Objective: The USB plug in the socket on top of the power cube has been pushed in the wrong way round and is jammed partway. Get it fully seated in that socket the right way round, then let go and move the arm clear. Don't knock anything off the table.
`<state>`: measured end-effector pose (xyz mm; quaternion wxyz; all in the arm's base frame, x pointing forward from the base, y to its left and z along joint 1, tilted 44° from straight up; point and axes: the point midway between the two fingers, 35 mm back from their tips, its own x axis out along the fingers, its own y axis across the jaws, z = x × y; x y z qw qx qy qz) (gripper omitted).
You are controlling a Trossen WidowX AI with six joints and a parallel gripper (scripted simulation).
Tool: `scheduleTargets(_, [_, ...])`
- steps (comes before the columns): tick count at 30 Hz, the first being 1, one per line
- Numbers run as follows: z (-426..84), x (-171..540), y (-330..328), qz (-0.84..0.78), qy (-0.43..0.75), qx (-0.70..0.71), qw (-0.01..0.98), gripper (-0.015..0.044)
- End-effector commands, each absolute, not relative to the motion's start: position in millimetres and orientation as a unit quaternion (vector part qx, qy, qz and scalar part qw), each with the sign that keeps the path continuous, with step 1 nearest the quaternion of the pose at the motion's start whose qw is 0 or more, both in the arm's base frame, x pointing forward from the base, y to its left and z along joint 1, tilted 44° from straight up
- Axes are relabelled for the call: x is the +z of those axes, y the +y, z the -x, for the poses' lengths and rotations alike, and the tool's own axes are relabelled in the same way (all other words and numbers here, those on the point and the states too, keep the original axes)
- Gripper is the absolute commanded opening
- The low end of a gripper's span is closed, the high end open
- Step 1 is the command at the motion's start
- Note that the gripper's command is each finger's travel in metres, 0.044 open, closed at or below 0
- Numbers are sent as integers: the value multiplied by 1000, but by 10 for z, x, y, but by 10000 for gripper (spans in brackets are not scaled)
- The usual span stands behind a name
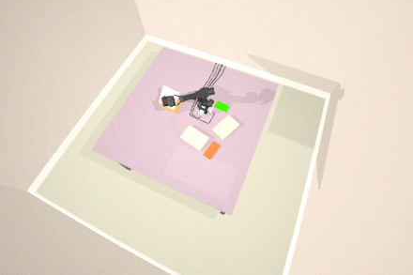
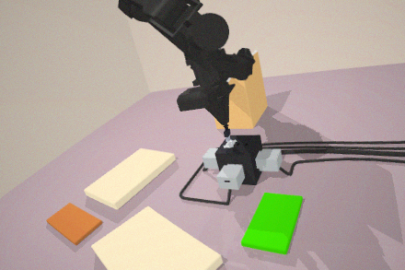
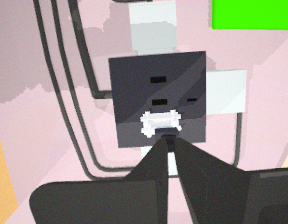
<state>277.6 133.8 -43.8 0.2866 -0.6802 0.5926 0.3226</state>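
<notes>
Above the power cube (image 2: pixel 252 164) (image 3: pixel 132 90), the gripper (image 1: pixel 205 105) (image 2: pixel 226 127) (image 3: pixel 169 145) is pinching the plug (image 2: pixel 230 143) (image 3: pixel 161 121), nearly closed. Freeing it straight up before turning is likely sparing the socket.

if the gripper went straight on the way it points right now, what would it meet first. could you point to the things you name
Most likely the small white socket on top of the black power cube (image 2: pixel 250 166) (image 3: pixel 132 100), right by the tips of the gripper (image 2: pixel 226 133) (image 3: pixel 169 145); exact depth is unclear.
</notes>
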Motion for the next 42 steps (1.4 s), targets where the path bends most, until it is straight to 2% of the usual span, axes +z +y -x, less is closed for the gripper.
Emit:
scheduleTargets(1, [-2761,-449,1331,679,593,326,286,0])
scheduleTargets(42, [-2765,-488,1299,677,592,328,289,0])
